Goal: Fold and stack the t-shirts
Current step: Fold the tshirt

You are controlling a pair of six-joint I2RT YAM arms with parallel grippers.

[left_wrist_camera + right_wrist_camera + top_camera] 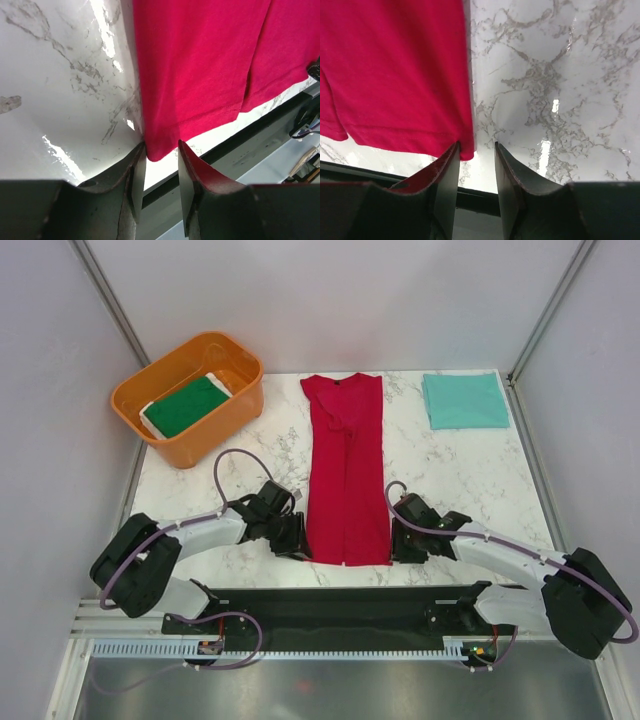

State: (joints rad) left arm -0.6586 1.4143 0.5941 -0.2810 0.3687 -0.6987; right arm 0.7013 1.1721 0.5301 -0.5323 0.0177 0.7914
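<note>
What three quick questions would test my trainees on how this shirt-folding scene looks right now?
1. Multiple choice: where is the green t-shirt relative to the orange tub? A inside it; B beside it; C beneath it.
2. True or false: the teal t-shirt lies folded, apart from the red t-shirt.
3. Fill in: the left hand and right hand each stand ___ at a near hem corner of the red t-shirt.

Key: 1 A. 2 true. 3 open.

Red t-shirt (200,65), collar end beyond wrist views
</note>
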